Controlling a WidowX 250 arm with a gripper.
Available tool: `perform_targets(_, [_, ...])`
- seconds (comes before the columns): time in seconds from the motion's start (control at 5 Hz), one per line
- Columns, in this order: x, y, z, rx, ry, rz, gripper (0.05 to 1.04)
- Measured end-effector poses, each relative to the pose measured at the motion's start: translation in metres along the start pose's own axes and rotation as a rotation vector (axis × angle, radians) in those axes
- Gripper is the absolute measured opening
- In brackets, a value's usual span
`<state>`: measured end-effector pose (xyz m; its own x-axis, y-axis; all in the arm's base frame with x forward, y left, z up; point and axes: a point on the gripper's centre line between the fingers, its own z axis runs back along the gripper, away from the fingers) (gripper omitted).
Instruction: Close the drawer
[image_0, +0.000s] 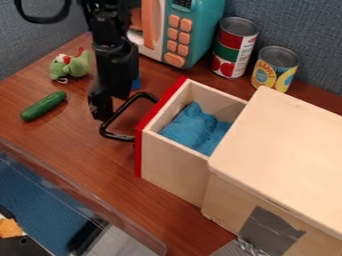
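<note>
Beneath everything you have the reddish-brown wooden counter (80, 150). On it, at the right of your view, sits the pale wooden cabinet (287, 140), its lid flat. Your drawer (175, 167) is pulled out from it, its red front facing left in the view and its inside exposed. Your black robot arm (112, 55) comes down from the top edge, left of the drawer. Behind it at the top, you can see the teal and white toy microwave (205, 27), with orange buttons and an orange door handle. Your end effector (100, 111) hangs low at the outer side of the drawer's handle, near it; you cannot tell whether it is wide or narrow, or whether it touches the handle. The red and green can (234, 47) stands upright just right of the microwave. Inside the drawer you have a crumpled blue cloth (196, 127). The shorter yellow can (274, 70) stands beside the taller one, behind the cabinet. You can see gray tape (267, 227) on the cabinet's near side. The black handle (119, 136) loops out from the red front. Farther left, you have the green cucumber (44, 106) and, behind it, the small green plush toy (75, 66).
</note>
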<state>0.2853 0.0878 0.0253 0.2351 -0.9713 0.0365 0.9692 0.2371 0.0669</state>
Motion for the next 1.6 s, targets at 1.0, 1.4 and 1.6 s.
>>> perform_targets(1.0, [0.085, -0.014, -0.013, -0.142, -0.191, 0.07, 0.999])
perform_targets(1.4, [0.102, -0.016, -0.015, -0.169, -0.227, 0.091, 0.999])
perform_targets(1.6, [0.104, -0.014, -0.015, -0.185, -0.242, 0.115, 0.999])
